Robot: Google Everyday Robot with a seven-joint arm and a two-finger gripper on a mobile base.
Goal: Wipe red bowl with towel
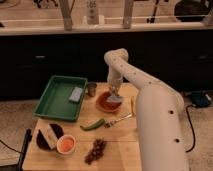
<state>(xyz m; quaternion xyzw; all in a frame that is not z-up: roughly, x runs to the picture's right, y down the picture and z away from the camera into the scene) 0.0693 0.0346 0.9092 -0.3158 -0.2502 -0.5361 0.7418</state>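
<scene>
I see the red bowl (106, 102) as a shallow round dish with a dark reddish-orange inside, sitting upright on the wooden table (125, 150) toward its far edge, just right of the green tray (50, 102). A pale grey towel (114, 98) lies over the right part of the bowl's inside, covering part of the rim there. The gripper (114, 92) points down from the white arm (145, 100) and sits directly above the towel, at the right side of the bowl; it appears to press on or hold the cloth, but I cannot tell how far it is open or whether it truly has hold of the towel. The bowl therefore lies directly under the gripper and slightly to its left in my view. Inside the green tray rests a small grey block (76, 94), and a small metal cup (92, 89) stands between the tray and the bowl. Nearer to me, a green pepper (93, 124) lies on the table in front of the bowl, with a fork (119, 120) just to its right. At the near left I see a dark plate (49, 136), a small white bowl with orange contents (66, 144) and a bunch of dark grapes (95, 150).
</scene>
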